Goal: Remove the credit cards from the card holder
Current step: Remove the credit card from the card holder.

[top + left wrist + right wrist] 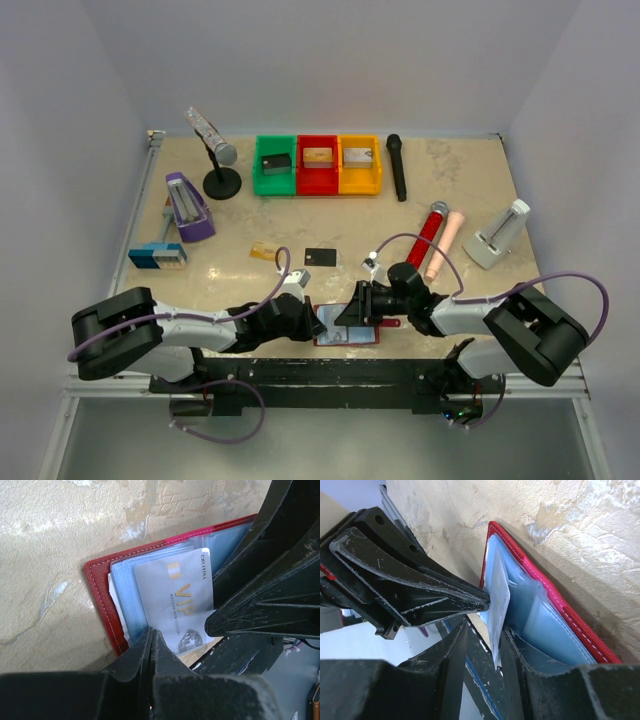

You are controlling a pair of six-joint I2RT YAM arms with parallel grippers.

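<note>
While the left gripper (151, 631), jaws together, touches the wallet (97, 585), the right gripper (485, 630) straddles the silver card (170, 595), jaws apart.

Dark red card holder (100, 597) edged with pale stitching, its inside pockets clear light blue. Silver-grey card (172, 600) with gold VIP lettering and a small gold square. Gold-tan card (264, 251), black card (320, 256), beige marbled table (300, 225).
</note>
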